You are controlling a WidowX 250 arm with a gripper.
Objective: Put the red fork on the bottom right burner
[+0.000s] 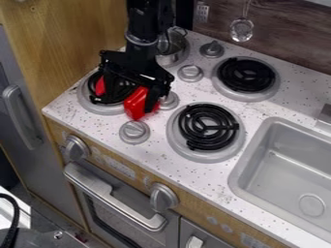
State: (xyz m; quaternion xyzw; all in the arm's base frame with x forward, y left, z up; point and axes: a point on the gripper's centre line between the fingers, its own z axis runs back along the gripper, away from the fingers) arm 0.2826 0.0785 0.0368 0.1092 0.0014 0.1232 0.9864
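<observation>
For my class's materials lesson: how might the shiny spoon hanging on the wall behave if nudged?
The spoon would probably swing, its round head hanging below a thin handle. Its metallic look suggests it is stiff, and its shiny surface may feel slippery.

Counter point(150, 155): speckled, smooth | sink point(240, 180): grey plastic look | side panel point(71, 34): wood grain | oven handle point(113, 197): metallic, satin

Low knob point(169, 100) between claw point(131, 100) and near right burner point(208, 127)

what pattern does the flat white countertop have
Dark speckles on the white countertop, clearest in the camera view.
</observation>
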